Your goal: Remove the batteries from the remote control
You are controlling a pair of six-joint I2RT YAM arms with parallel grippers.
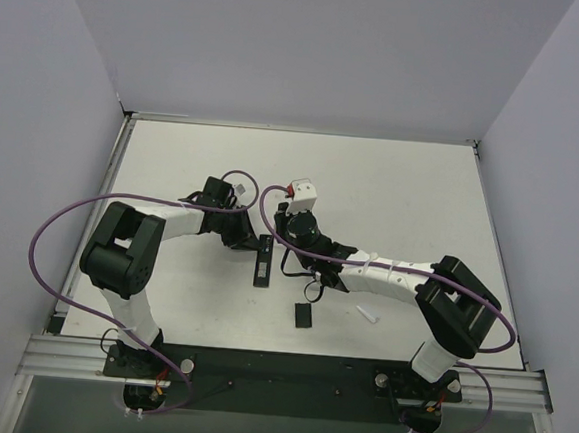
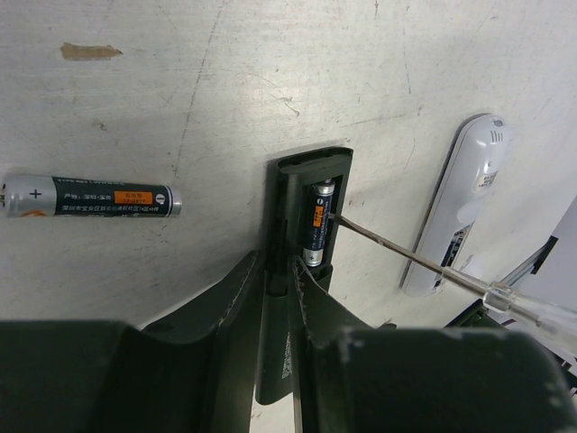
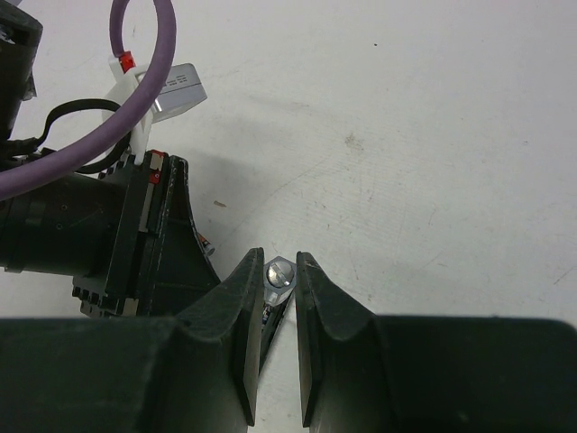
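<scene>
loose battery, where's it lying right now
Left wrist view: the loose battery lies flat on the table, apart on the left of the black remote at the left end effector.

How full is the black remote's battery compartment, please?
Half full: one battery sits in the open compartment, its other slot empty; a second battery lies on the table.

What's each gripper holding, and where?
Left gripper: nothing yet, part open at the black remote. Right gripper: screwdriver, by its clear handle.
</scene>
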